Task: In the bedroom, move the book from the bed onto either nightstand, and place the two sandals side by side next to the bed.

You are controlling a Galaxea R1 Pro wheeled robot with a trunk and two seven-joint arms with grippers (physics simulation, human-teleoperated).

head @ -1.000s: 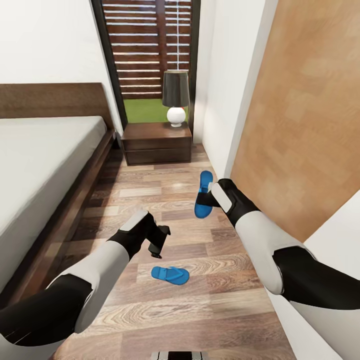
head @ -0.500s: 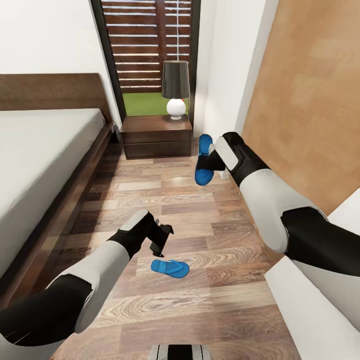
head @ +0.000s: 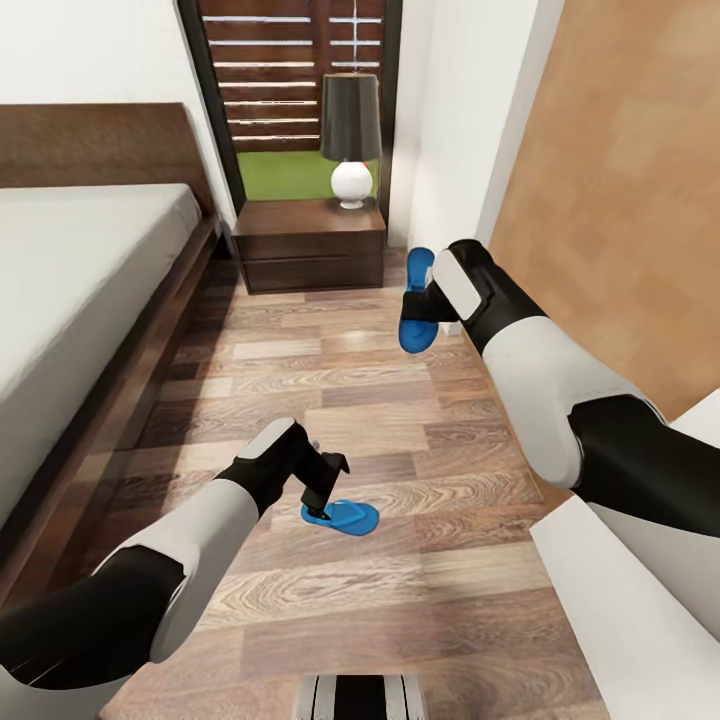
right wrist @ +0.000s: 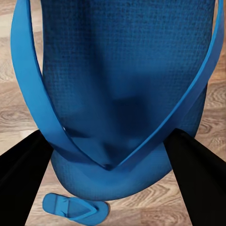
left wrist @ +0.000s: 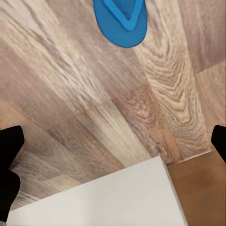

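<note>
My right gripper [head: 418, 305] is shut on one blue sandal [head: 416, 300] and holds it in the air above the wood floor, near the white wall. In the right wrist view that sandal [right wrist: 122, 70] hangs between the dark fingers [right wrist: 23, 179]. The other sandal [head: 345, 517] lies flat on the floor; it is also in the right wrist view as the floor sandal [right wrist: 75, 207]. My left gripper [head: 320, 492] hovers open just over its near end, with the floor sandal [left wrist: 120, 21] ahead of it. The bed [head: 80, 260] runs along the left. A nightstand [head: 310, 245] stands beside its headboard. The book is out of view.
A lamp [head: 350, 140] with a dark shade stands on the nightstand, in front of a dark-framed window [head: 290, 70]. A white wall [head: 450, 120] and a light wooden door panel [head: 620, 200] close the right side. A strip of plank floor [head: 330, 380] lies between them and the bed.
The right gripper has lifted its sandal higher off the floor. The left gripper now sits closer over the floor sandal. The head view has shifted, so the nightstand appears higher.
</note>
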